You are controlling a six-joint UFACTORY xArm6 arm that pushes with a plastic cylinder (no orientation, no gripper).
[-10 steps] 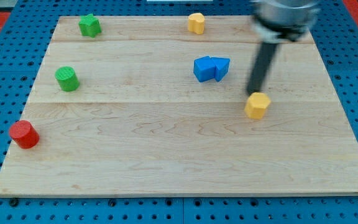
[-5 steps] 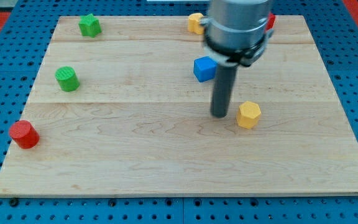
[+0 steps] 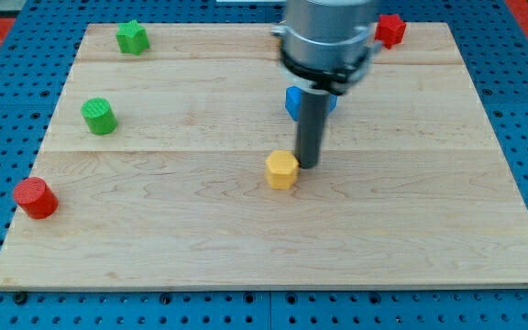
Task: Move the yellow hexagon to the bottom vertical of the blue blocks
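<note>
Yellow hexagon mid-desk, near side of blue blocks, fully in view left of rod. My tip touching hexagon's right edge. No claw on this rig.

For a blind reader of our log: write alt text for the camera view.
My tip touches the right side of the yellow hexagon at mid-board, just below the partly hidden blue blocks. On the wooden board also sit a green star, a green cylinder, a red cylinder and a red block.
</note>
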